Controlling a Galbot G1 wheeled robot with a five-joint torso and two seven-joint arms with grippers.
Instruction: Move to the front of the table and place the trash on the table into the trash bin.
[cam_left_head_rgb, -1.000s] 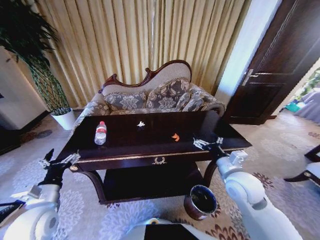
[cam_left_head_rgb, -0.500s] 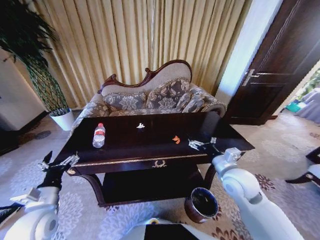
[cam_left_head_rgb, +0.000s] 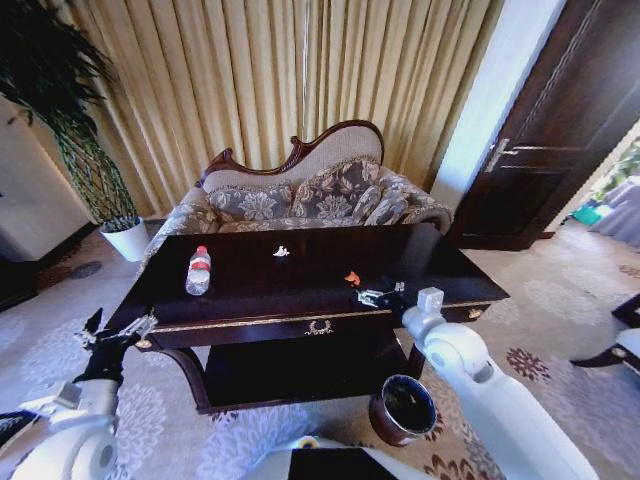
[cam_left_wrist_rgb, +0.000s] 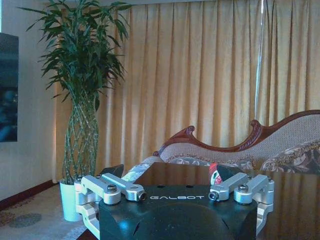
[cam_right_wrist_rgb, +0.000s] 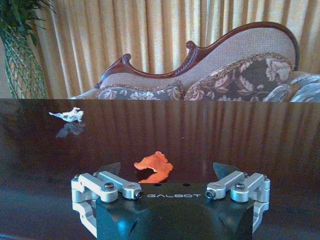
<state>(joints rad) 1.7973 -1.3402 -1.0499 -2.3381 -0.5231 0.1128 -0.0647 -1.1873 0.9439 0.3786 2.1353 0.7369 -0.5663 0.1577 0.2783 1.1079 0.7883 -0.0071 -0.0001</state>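
Orange scrap (cam_right_wrist_rgb: 154, 165) facing right gripper (cam_right_wrist_rgb: 168, 169) (fingers apart).

Orange scrap (cam_right_wrist_rgb: 154, 164) – dark glossy table (cam_left_head_rgb: 300, 270) – floral sofa (cam_left_head_rgb: 330, 195).

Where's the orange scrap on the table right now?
In the head view the orange scrap lies right of centre on the table, just beyond the open right gripper; the white scrap sits farther back.

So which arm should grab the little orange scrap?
The right one, probably. Its pincer is open over the dark glossy table, just short of the orange scrap; the left pincer hangs off the table's near corner.
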